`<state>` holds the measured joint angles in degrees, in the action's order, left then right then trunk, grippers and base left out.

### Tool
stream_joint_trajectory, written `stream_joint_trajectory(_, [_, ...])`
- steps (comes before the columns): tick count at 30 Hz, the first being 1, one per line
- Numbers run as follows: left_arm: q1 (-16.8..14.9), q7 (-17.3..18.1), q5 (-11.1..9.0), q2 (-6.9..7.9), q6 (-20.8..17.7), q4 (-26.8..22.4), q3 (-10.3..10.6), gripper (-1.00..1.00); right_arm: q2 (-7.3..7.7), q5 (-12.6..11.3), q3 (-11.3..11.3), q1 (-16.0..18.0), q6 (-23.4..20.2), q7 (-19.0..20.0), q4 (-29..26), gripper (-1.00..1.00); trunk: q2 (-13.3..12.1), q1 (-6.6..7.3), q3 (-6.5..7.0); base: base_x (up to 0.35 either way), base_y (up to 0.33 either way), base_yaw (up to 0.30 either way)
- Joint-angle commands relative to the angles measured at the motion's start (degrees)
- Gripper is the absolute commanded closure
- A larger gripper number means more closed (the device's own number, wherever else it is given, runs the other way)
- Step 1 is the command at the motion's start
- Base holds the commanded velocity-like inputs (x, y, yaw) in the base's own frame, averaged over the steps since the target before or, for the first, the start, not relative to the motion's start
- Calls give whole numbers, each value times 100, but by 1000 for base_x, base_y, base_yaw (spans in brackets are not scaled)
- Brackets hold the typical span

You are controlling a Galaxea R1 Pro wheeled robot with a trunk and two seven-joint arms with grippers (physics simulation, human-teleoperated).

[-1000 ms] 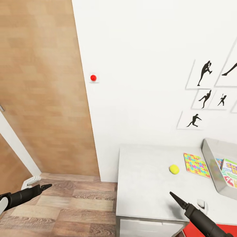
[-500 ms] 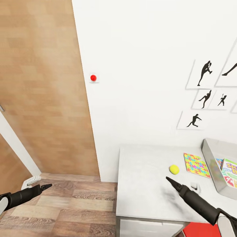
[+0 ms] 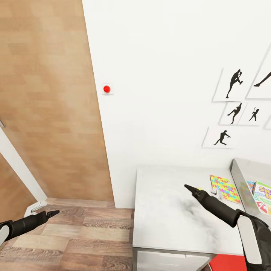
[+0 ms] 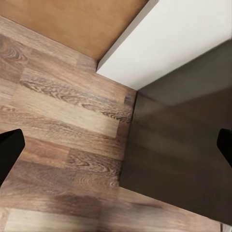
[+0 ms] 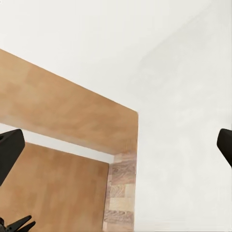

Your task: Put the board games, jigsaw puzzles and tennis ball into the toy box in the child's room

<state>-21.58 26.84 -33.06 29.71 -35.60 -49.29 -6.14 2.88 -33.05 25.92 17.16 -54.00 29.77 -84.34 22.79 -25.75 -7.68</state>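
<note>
My right gripper (image 3: 199,189) hangs open over the pale speckled table (image 3: 165,214), and it covers the spot where the tennis ball lay. Only a sliver of yellow shows by its fingers. One jigsaw puzzle (image 3: 227,189) lies flat just right of the gripper. The grey toy box (image 3: 241,177) stands at the table's right end. In it lie a white-green board game (image 3: 263,196) and a blue one (image 3: 251,186). My left gripper (image 3: 52,213) is open low over the wood floor, far left of the table. The right wrist view has the open right gripper (image 5: 116,145) facing the wall and door.
A wooden door (image 3: 49,94) and its white frame (image 3: 19,165) stand at left. The white wall carries a red button (image 3: 107,89) and dancer pictures (image 3: 233,84). A red object (image 3: 229,263) sits below the table. In the left wrist view the left gripper (image 4: 116,150) faces plank floor and a dark panel (image 4: 188,145).
My right arm has reached forward and left across the table, and its gripper now covers the tennis ball. The left arm and the camera have not moved.
</note>
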Motion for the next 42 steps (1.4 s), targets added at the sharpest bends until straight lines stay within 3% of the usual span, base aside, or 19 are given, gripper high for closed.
stream_joint_trajectory(1, [-4,7,-25,0,-43,-2,-11,-100,-4,25,-31,75,-69,-57,4,-100,13,-3,-13,0,0,0])
stream_joint_trajectory(10, [-4,12,-25,0,-43,-2,-11,-100,-33,-3,-452,655,-229,-1029,71,-100,13,-3,-13,0,0,0])
stream_joint_trajectory(16, [-4,14,-25,0,-43,-2,-11,-100,-45,-18,-672,961,-343,-1447,181,-100,13,-3,-13,0,0,0])
stream_joint_trajectory(22, [-4,15,-25,0,-43,-2,-7,-100,-49,5,-759,1438,-457,-1901,631,-100,13,-3,-13,0,0,0])
stream_joint_trajectory(26, [-4,15,-25,0,-43,-2,-6,-100,-50,12,-780,1914,-484,-2521,1212,-100,13,-3,-13,0,0,0])
stream_joint_trajectory(27, [-4,15,-25,0,-43,-2,-6,-100,-50,11,-784,2105,-489,-2833,1478,-100,13,-3,-13,0,0,0])
stream_joint_trajectory(31, [-4,34,-25,0,-43,-2,-3,-100,-52,1,-788,2434,-503,-3453,1960,-100,13,-3,-13,0,0,0])
stream_joint_trajectory(36, [-4,97,-25,0,-47,-2,-2,-100,-60,10,-799,2661,-532,-3981,2250,-100,13,-3,-13,0,0,0])
stream_joint_trajectory(42, [-4,173,-21,0,-51,-2,-2,-100,-75,14,-1007,2769,-552,-4206,2258,-100,13,-3,-13,0,0,0])
